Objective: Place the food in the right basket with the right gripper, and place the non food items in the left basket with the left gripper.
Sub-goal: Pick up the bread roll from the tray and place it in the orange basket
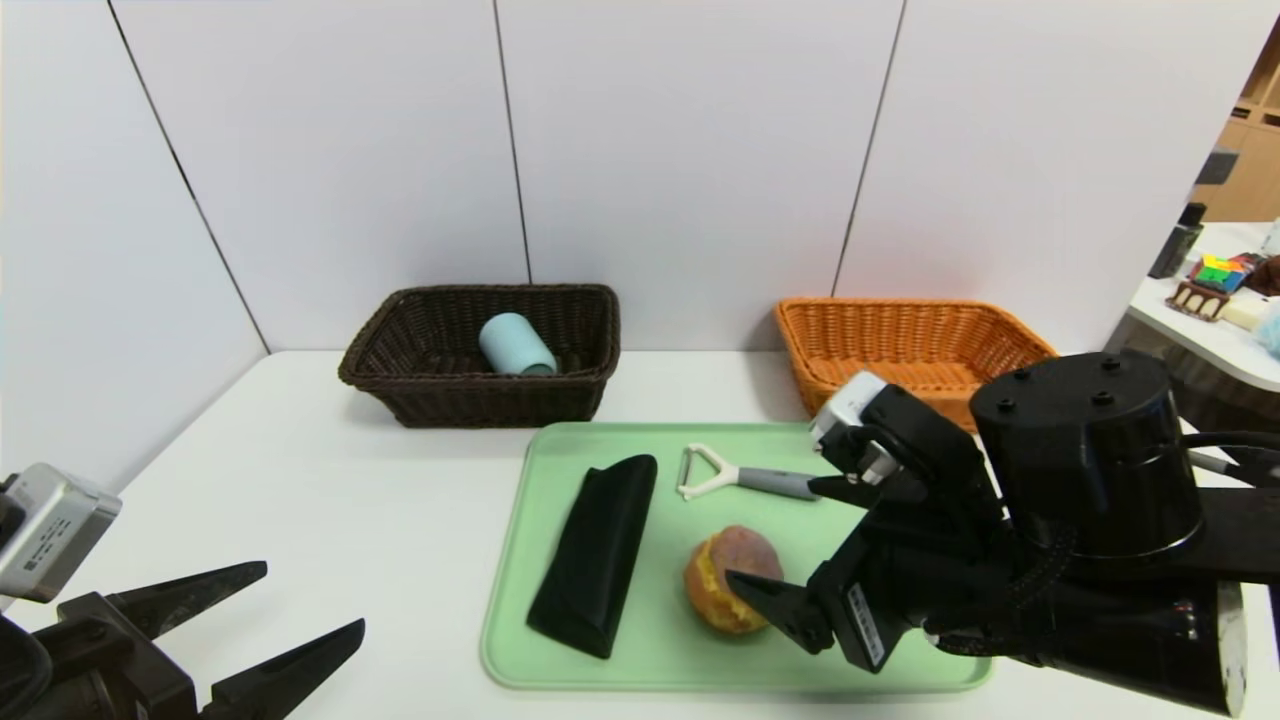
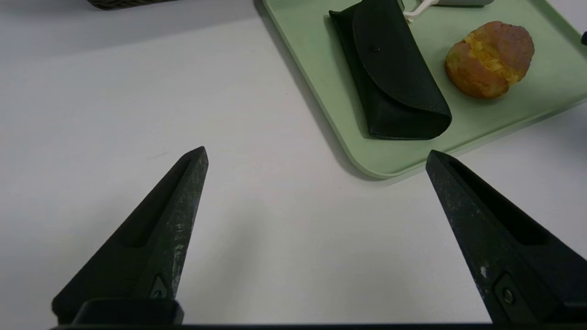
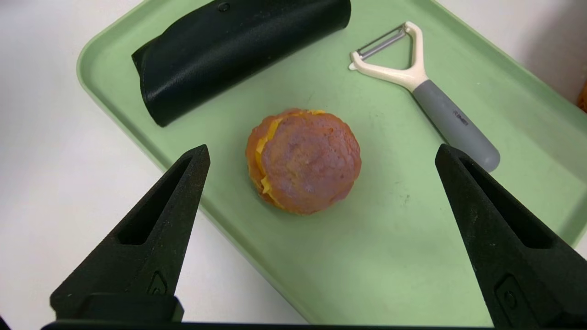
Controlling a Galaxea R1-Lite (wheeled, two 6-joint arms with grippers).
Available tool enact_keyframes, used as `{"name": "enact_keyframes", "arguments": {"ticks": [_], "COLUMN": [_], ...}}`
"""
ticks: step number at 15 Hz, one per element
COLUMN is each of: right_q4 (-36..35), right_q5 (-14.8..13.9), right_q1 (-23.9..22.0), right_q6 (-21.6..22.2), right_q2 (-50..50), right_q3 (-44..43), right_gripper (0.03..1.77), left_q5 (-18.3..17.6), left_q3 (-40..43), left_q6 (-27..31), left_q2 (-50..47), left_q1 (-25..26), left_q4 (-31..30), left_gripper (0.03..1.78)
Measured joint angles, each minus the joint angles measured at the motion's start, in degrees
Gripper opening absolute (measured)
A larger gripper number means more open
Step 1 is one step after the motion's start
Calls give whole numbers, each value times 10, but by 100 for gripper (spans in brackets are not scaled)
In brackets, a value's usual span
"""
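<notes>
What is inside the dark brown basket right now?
A blue-grey cup lies on its side in the dark brown basket. The near wall hides part of the floor.

- I read both baskets as woven wicker: the dark brown basket (image 1: 480, 355) at upper centre-left, the orange basket (image 1: 905, 345) at upper right.
- The green tray (image 1: 560, 640) looks like smooth, matt plastic.
- The black pouch (image 3: 238, 50) shows a fine-grained, faintly sheened, leather-like skin.
- The peeler (image 3: 422, 91) has glossy white plastic, a matt grey handle and a metal blade.
- The bun (image 3: 305, 160) has a rough, porous crust.
- The blue-grey cup (image 1: 516, 345) looks smooth and matt.
</notes>
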Motion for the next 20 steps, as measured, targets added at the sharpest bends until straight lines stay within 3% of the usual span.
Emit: {"name": "enact_keyframes", "arguments": {"ticks": [10, 20], "right_q4": [-63, -106], "right_q5": [0, -1], "right_q1": [3, 7], "right_q6": [11, 15], "right_q2": [101, 139], "right_q3": [-23, 14], "right_gripper": [169, 169], "left_q5": [0, 0], "left_q3": [0, -2], "left_q6": [0, 1], "left_q2": [-1, -2], "left_q1": [0, 0], "left_q4": [0, 0], "left_gripper": [169, 169]}}
